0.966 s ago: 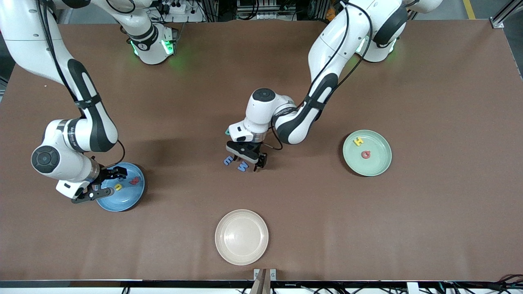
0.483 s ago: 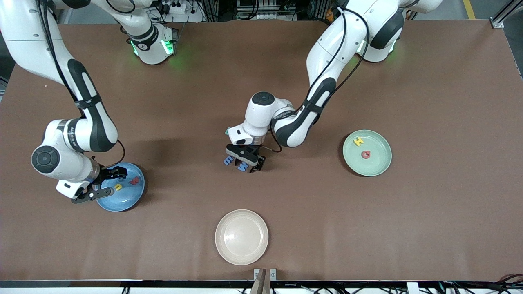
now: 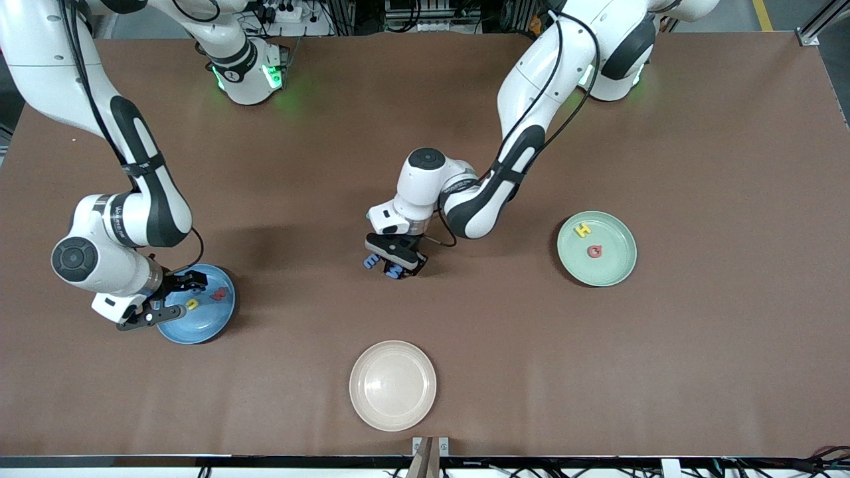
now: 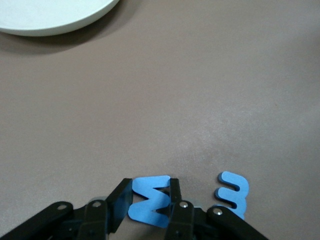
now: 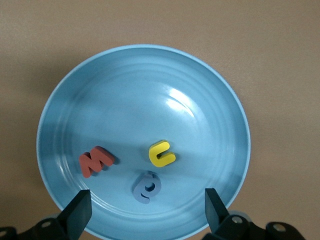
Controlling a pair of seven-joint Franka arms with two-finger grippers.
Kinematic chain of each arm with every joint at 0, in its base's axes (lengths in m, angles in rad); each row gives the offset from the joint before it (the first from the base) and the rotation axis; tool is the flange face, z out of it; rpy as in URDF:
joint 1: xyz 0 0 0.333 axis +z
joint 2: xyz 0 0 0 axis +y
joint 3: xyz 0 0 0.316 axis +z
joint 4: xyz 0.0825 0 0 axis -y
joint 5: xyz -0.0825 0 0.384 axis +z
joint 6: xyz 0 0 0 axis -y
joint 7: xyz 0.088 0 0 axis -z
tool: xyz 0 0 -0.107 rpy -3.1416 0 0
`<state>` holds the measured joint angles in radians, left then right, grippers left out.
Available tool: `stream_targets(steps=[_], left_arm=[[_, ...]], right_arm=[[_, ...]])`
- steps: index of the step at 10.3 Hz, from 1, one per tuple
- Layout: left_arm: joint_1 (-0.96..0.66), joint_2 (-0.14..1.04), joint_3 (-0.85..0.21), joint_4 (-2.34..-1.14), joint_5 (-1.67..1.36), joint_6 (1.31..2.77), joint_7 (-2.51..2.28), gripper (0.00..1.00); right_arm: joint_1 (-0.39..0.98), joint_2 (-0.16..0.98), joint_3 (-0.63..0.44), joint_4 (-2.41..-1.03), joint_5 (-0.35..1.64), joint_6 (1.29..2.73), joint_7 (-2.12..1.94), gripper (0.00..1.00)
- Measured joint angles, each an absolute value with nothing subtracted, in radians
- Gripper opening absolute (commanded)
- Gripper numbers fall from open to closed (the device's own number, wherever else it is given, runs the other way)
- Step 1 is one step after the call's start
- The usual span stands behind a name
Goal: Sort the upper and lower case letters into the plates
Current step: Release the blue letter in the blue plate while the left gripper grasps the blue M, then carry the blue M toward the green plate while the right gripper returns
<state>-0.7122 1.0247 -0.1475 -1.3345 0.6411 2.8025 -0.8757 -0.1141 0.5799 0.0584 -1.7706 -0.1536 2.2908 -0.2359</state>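
The left gripper [image 4: 149, 207] is down at the table's middle with its fingers [image 4: 120, 202] closed against the two sides of a blue letter M [image 4: 150, 200] that lies flat on the table [image 3: 697, 133]; a second blue letter [image 4: 231, 192] lies just beside it, apart. The right gripper [image 5: 145, 212] hangs with fingers spread wide over the blue plate [image 5: 210, 105] at about eight o'clock on the table, which holds a red letter [image 5: 96, 161], a yellow letter [image 5: 162, 153] and a grey-blue letter [image 5: 146, 186]. The green plate [image 3: 614, 269] near three o'clock carries a yellow H [image 3: 582, 230] and a red letter [image 3: 594, 251], and a cream plate [image 3: 392, 385] sits at six o'clock.
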Motion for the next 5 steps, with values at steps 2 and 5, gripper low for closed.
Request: stream_targets(steps=[2,5], left_arm=[[-0.712,1.025,-0.147,-1.334,0.641,2.803,-0.881,0.04],[-0.709,1.024,-0.146,-1.331,0.641,2.802,-0.883,0.03]], right_arm=[[-0.114,0.580,0.059,-1.771,-0.154,2.291,-0.236,1.00],[-0.107,0.580,0.065,-1.771,-0.154,2.287,-0.236,1.00]])
